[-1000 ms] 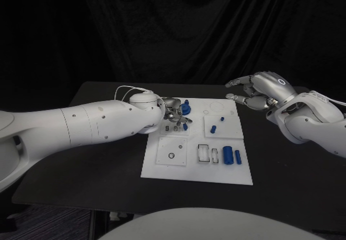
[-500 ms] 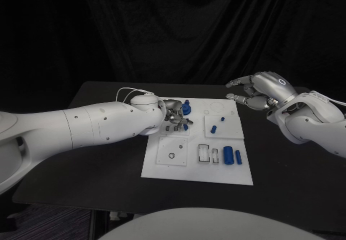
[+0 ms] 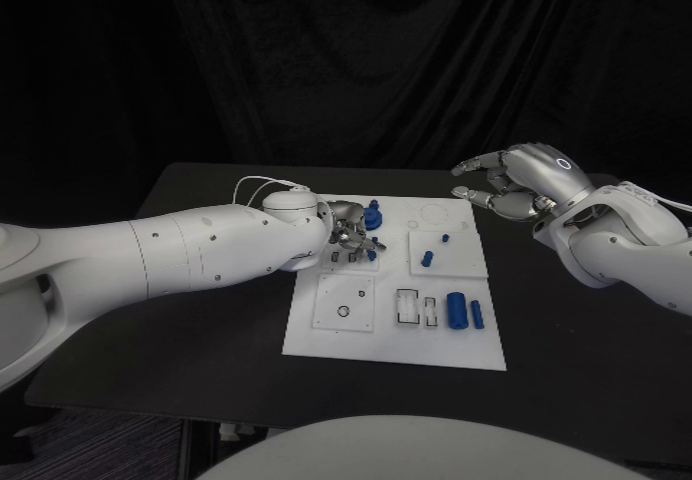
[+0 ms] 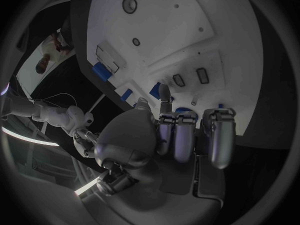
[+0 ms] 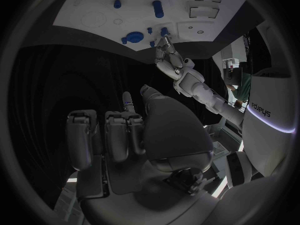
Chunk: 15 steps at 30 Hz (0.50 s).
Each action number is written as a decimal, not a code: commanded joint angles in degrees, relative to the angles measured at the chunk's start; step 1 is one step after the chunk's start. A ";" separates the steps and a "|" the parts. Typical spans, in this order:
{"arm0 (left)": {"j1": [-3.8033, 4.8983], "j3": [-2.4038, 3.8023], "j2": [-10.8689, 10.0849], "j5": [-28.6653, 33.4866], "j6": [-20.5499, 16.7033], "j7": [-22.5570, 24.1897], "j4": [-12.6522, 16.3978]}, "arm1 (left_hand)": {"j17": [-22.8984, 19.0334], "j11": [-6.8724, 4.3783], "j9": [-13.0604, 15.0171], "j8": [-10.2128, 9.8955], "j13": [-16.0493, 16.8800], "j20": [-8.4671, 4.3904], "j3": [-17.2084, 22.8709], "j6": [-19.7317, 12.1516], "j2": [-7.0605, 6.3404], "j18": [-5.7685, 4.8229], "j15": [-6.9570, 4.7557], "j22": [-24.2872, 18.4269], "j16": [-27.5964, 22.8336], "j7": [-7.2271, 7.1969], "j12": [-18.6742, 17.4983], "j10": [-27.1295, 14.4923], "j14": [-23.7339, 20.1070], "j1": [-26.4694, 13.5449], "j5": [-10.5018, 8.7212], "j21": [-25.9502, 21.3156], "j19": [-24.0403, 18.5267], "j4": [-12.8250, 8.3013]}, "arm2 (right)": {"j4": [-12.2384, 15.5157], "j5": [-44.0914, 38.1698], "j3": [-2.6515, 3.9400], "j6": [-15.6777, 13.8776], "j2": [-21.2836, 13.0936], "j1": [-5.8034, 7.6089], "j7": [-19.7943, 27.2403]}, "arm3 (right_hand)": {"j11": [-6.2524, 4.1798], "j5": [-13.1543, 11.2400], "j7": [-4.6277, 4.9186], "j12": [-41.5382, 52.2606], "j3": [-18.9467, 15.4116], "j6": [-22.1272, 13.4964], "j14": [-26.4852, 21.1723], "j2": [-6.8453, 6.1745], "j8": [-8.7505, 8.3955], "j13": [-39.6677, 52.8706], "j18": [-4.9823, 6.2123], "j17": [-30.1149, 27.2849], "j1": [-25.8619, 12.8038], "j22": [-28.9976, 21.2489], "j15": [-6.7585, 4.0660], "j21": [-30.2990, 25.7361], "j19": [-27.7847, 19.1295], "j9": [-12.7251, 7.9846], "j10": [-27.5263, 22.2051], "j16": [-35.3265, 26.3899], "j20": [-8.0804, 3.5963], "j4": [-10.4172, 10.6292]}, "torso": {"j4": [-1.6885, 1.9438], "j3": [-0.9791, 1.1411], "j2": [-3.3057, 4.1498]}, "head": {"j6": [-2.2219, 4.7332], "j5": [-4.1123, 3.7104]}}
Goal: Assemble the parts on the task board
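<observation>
1. Black table (image 3: 188,350) is carrying the white task board (image 3: 335,335), blue parts lying across it.
2. Left hand (image 3: 348,232) is working over the board's far-left slots; whether it's pinching anything, I cannot tell.
3. Right hand (image 3: 516,180) is hovering off-board, fingers curled, holding nothing.
4. Risk: the left hand's fingers knocking the blue peg (image 3: 372,213) beside them.

A lab test bench: black table (image 3: 216,370), dark curtain (image 3: 346,80) behind, white task board (image 3: 397,330).

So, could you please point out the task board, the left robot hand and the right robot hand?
task board (image 3: 325,335): head view, bare near-left corner.
left robot hand (image 3: 348,230): head view, middle of the hand over the board.
right robot hand (image 3: 516,180): head view, middle of the raised hand.
</observation>
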 commanded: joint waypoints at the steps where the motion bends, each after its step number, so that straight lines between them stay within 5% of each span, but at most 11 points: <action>1: -0.19 0.05 0.21 -0.10 0.34 0.64 -0.07 | 15.08 -0.48 -0.18 -0.77 14.95 -0.16 0.42 0.49 -0.27 -0.42 -0.45 7.35 0.15 -0.07 -0.27 6.11 6.07 -0.09 0.05 -0.46 -0.21 -0.07 | -0.03 -0.06 0.04 0.36 0.01 0.07 -1.17 | 0.41 0.32 -0.10 0.15 0.27 0.34 6.05 0.35 0.01 15.08 -0.67 15.09 -0.01 14.79 0.39 0.01 5.47 -0.07 5.91 0.17 0.24 0.00 | 0.00 -0.03 0.02 | 0.00 -0.05; 15: -0.45 0.05 0.93 -0.10 -0.25 1.40 -1.01 | 15.08 -0.41 -0.24 -2.00 14.95 -0.15 0.92 0.65 -0.31 -0.37 -0.41 7.18 0.15 0.03 -0.27 6.11 6.07 0.47 1.26 -0.67 -0.41 -0.14 | -0.12 -0.06 0.04 0.86 0.19 0.07 -1.24 | 0.45 0.57 -0.06 0.15 0.41 0.45 6.05 0.57 -0.05 15.08 -0.68 15.09 -0.02 14.80 0.43 0.03 5.48 -0.15 5.91 0.17 0.29 0.05 | 0.06 -0.06 0.04 | 0.00 -0.44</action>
